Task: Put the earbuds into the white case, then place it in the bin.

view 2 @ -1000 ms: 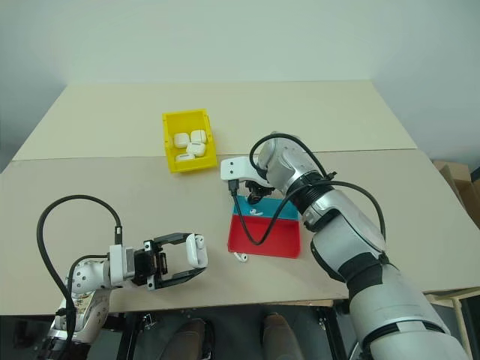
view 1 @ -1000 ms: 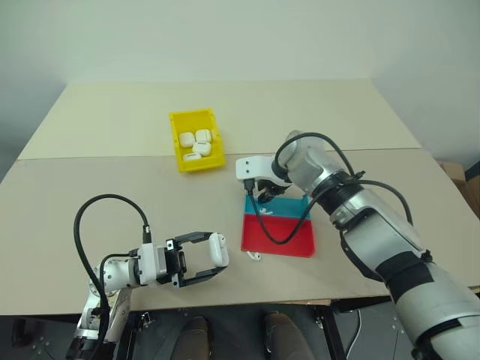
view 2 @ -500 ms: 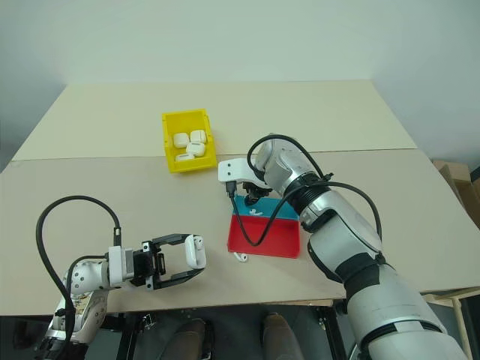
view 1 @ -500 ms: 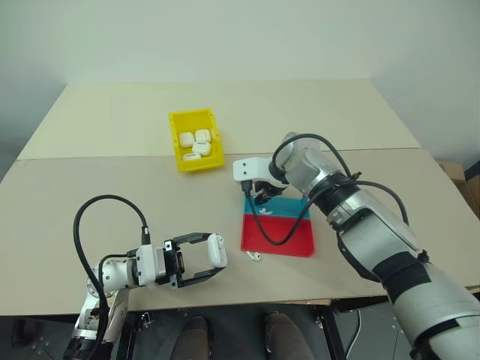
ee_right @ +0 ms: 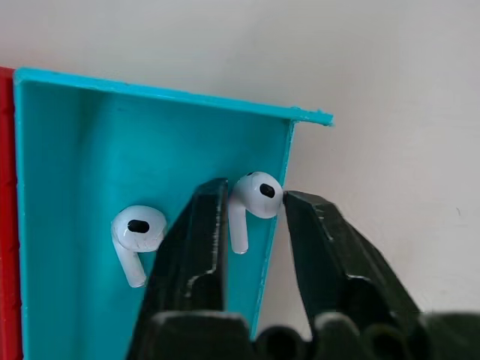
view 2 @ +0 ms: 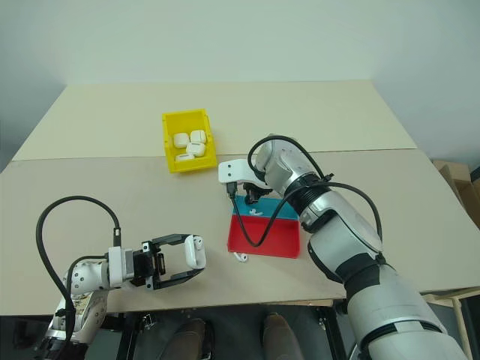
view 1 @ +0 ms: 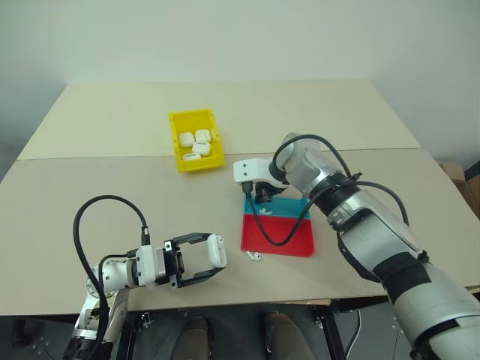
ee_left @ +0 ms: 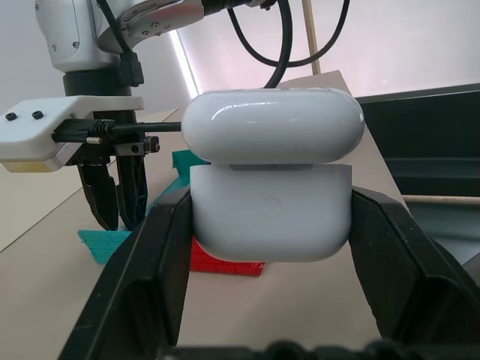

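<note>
Two earbuds [ee_right: 251,196] lie in the blue half of the red-and-blue tray [view 1: 279,238], near its far edge, and one more small white piece [view 1: 256,256] lies on the table [view 1: 90,187] just beside the tray's near red corner. In the right wrist view, one earbud sits against the tray's side wall with its rounded head up at the wall and its stem, the long axis, running back toward the wrist; the second earbud [ee_right: 137,231] lies beside it with roughly the same heading. The right gripper [ee_right: 251,217] points steeply down over the first earbud, its fingers partly apart and straddling it, one pad [ee_right: 206,225] beside the stem, the other outside the wall; no firm grip is evident. The white case [ee_left: 271,191] sits well apart at the near left, clamped across its body by the left gripper [view 1: 212,262], lid wide open, long axis crosswise between the fingers. The yellow bin [view 1: 196,139] stands farther back and already holds several white cases. Risks, as judged: the finger outside the wall may pinch the tray rim instead of the earbud, lifting or shifting the tray; the glossy earbud may squirt free.
</note>
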### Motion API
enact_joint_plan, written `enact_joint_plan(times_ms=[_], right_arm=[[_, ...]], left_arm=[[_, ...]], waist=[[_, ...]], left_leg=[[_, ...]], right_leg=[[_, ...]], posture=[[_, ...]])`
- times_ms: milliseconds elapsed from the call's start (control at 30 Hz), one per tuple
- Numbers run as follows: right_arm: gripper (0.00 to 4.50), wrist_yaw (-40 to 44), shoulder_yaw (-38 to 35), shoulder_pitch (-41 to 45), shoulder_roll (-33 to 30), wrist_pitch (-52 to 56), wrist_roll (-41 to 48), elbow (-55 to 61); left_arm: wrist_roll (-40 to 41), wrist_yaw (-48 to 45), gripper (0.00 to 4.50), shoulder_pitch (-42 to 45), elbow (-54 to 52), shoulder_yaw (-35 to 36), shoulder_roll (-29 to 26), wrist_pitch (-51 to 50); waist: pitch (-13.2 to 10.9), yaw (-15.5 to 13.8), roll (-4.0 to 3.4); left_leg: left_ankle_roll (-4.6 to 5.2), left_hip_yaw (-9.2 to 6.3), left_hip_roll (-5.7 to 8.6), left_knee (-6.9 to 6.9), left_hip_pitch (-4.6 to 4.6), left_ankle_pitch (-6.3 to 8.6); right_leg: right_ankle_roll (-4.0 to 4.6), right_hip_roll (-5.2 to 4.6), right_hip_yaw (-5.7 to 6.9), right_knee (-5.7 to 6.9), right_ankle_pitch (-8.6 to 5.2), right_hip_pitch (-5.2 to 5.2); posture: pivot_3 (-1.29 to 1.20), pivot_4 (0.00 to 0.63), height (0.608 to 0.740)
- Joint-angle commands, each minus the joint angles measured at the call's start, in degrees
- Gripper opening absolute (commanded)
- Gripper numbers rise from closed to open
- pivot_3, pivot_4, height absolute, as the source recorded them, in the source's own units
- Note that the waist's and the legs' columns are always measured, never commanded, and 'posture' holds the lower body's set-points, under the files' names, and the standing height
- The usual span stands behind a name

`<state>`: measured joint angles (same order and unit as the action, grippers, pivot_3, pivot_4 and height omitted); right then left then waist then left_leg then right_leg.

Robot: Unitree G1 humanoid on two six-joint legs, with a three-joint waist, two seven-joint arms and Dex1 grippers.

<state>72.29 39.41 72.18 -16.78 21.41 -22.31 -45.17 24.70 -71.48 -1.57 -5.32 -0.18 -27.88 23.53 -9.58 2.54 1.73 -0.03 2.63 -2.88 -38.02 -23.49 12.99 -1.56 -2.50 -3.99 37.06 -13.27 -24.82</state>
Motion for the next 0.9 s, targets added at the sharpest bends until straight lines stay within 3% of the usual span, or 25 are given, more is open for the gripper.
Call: enact_joint_plan(times_ms=[33, 467, 600, 900], right_arm=[[1.63, 0.46, -1.22, -0.18, -0.72, -0.34, -0.67, 1.77], [1.63, 0.60, -1.86, -1.17, -0.71, -0.01, -0.54, 3.19], [0.61, -0.01, -1.45, -1.27, -0.88, -0.64, -1.19, 2.98], [0.61, 0.44, -2.46, -1.82, -1.44, -0.20, -0.99, 5.23]], left_arm=[[0.13, 0.07, 2.81, 0.42, -0.24, -0.21, -0.65, 1.36], [0.07, 0.16, 2.81, 0.68, 0.25, -0.16, -1.11, 1.79], [0.03, 0.10, 2.81, 0.53, 0.25, -0.16, -1.32, 1.89], [0.21, 0.19, 2.81, 0.47, 0.20, -0.09, -1.39, 1.94]], waist=[[0.00, 0.00, 0.00], [0.00, 0.02, 0.00], [0.00, 0.00, 0.00], [0.00, -0.01, 0.00]], left_leg=[[0.00, 0.00, 0.00, 0.00, 0.00, 0.00], [0.00, 0.00, 0.00, 0.00, 0.01, 0.00], [0.00, 0.00, 0.00, 0.00, 0.00, 0.00], [0.00, 0.00, 0.00, 0.00, 0.01, 0.00]], right_leg=[[0.00, 0.00, 0.00, 0.00, 0.00, 0.00], [0.00, 0.00, 0.00, 0.00, 0.00, 0.00], [0.00, 0.00, 0.00, 0.00, 0.00, 0.00], [0.00, 0.00, 0.00, 0.01, 0.00, 0.00]], posture=[[0.00, 0.150, 0.740], [0.00, 0.150, 0.740], [0.00, 0.150, 0.740], [0.00, 0.150, 0.740]])
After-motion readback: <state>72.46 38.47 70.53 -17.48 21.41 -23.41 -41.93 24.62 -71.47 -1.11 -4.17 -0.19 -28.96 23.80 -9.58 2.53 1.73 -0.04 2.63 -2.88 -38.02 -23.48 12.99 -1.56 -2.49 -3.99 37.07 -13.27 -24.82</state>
